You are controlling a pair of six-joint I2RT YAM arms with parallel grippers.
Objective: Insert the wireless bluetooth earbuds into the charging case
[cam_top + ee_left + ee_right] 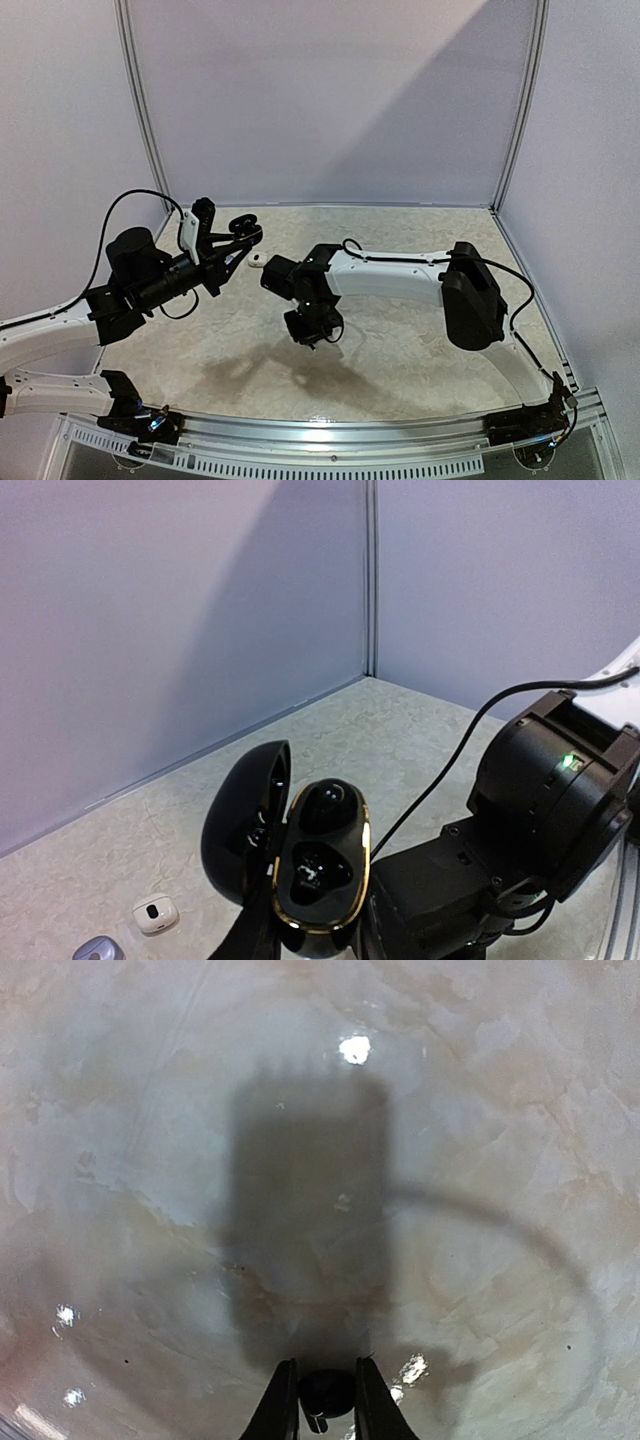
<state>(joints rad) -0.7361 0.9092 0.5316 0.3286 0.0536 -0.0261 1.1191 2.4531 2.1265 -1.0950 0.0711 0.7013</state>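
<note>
My left gripper (232, 250) is shut on the black charging case (322, 870), which it holds up off the table with the lid (243, 815) swung open to the left. One black earbud (330, 805) sits in the case's far socket and the near socket is bare. In the right wrist view, my right gripper (326, 1402) points straight down at the table, its two fingers pressed against the sides of a second black earbud (324, 1390). A white object (155, 913) and a silvery-grey one (98, 948) lie on the table below the case.
The marbled tabletop (400, 340) is fenced by pale walls at the back and sides, with a corner post (368, 580) behind the case. My right arm's black wrist and cable (550, 790) sit close to the right of the held case.
</note>
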